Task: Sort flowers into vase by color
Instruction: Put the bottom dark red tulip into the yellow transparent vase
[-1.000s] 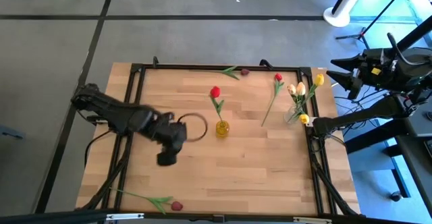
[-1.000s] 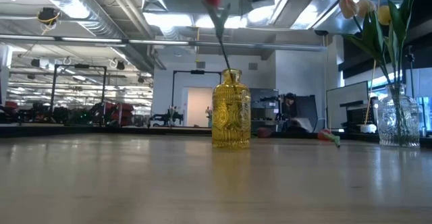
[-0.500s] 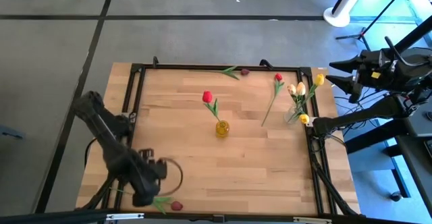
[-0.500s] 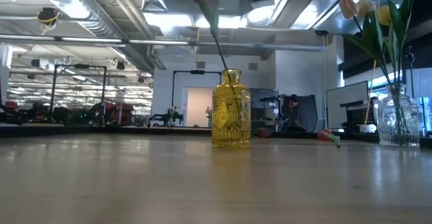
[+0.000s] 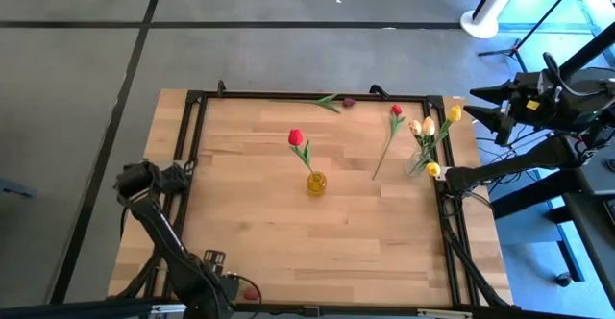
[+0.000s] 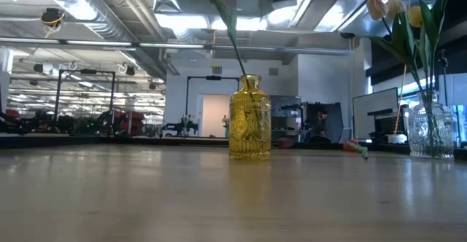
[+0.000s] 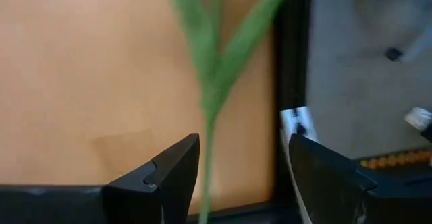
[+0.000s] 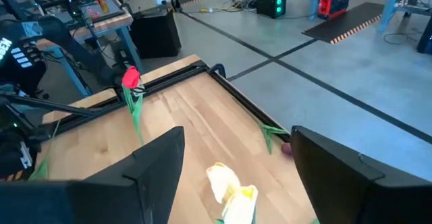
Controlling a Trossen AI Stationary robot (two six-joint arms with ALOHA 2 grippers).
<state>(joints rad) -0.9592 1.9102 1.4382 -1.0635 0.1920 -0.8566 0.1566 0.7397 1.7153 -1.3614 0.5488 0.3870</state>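
Left gripper [image 7: 243, 177] at table's near-left edge, fingers spread, straddling green stem [image 7: 206, 126] of maroon tulip [image 5: 251, 292], not clamped. Red tulip [image 5: 295, 137] stands in yellow vase [image 5: 316, 183], centre. Right gripper [image 8: 236, 177] parked far right, released.

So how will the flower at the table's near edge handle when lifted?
Likely floppy: the flower's stem is long and thin, so both ends should droop. Probably light, given its small head. It may twist in the left claw, open around the stem.
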